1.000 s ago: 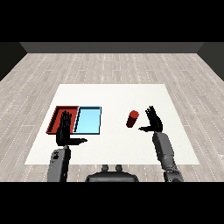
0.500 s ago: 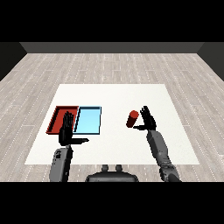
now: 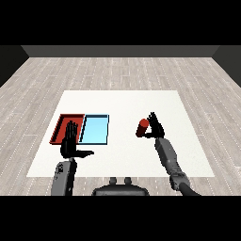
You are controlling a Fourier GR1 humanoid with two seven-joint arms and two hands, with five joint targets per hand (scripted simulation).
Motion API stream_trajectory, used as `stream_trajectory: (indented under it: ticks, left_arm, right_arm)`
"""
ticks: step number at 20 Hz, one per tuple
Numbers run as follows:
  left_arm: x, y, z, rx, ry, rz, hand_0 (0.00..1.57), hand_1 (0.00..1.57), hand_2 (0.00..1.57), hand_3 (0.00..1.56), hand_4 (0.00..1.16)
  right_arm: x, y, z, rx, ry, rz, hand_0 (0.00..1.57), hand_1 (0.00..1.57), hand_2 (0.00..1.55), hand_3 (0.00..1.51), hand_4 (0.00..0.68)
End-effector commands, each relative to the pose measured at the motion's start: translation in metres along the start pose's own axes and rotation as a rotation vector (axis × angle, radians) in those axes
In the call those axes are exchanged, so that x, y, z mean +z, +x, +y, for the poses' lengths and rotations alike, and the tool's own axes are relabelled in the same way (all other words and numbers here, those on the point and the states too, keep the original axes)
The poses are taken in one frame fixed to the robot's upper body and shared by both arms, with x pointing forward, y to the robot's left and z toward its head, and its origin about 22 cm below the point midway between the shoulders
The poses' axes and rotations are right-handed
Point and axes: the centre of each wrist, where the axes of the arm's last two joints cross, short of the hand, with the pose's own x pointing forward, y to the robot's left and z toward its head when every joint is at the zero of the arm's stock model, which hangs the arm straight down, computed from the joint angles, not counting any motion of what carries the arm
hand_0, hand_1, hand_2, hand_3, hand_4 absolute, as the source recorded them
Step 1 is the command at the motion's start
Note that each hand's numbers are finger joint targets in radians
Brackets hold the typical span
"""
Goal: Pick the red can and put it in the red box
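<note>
The red can (image 3: 142, 127) stands right of the table's centre. My right hand (image 3: 155, 127) is against the can's right side, fingers still fairly straight and pointing up, thumb reaching under the can's near side; it is open. The red tray (image 3: 62, 126) lies at the table's left, with my left hand (image 3: 70, 142) held open over its near edge, fingers straight and thumb stretched to the right.
A light blue tray (image 3: 95, 130) lies directly right of the red tray, touching it. The white table (image 3: 122, 103) spreads between the trays and the can, on a grey plank floor.
My right hand has moved left across the table and come up against the red can. The left hand and both trays have stayed where they were.
</note>
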Motion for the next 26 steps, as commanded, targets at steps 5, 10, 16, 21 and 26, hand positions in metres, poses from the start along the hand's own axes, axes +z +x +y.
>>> stream_trajectory:
  ticks: [5, 10, 16, 21, 26]
  left_arm:
    - [-0.023, -0.004, 0.007, -0.012, -0.005, -0.005, 0.0, 0.0, 0.0, 0.0, 0.0]
    - [0.008, 0.006, -0.01, -0.004, -0.003, -0.01, 0.0, 0.0, 0.0, 0.0, 0.0]
    - [0.001, 0.005, -0.009, -0.009, 0.002, -0.003, 0.0, 0.0, 0.0, 0.0, 0.0]
    - [0.011, 0.01, 0.001, -0.011, 0.0, 0.005, 0.0, 0.0, 0.0, 0.0, 0.0]
    - [-0.01, 0.002, 0.001, -0.004, 0.012, -0.014, 0.0, 0.0, 0.0, 0.0, 0.0]
  right_arm:
    - [-0.006, 0.013, -0.009, -0.001, -0.028, 0.032, 0.0, 0.0, 0.0, 0.0, 0.0]
    - [-0.005, 0.002, -0.011, 0.006, -0.011, 0.038, 0.0, 0.0, 0.0, 0.0, 0.0]
    - [-0.006, -0.021, 0.018, 0.025, -0.003, 0.069, 0.0, 0.0, 0.0, 0.0, 0.0]
    - [-0.022, -0.006, 0.014, 0.01, -0.02, 0.051, 0.0, 0.0, 0.0, 0.0, 0.0]
    - [-0.015, -0.013, 0.019, 0.004, -0.002, 0.064, 0.0, 0.0, 0.0, 0.0, 0.0]
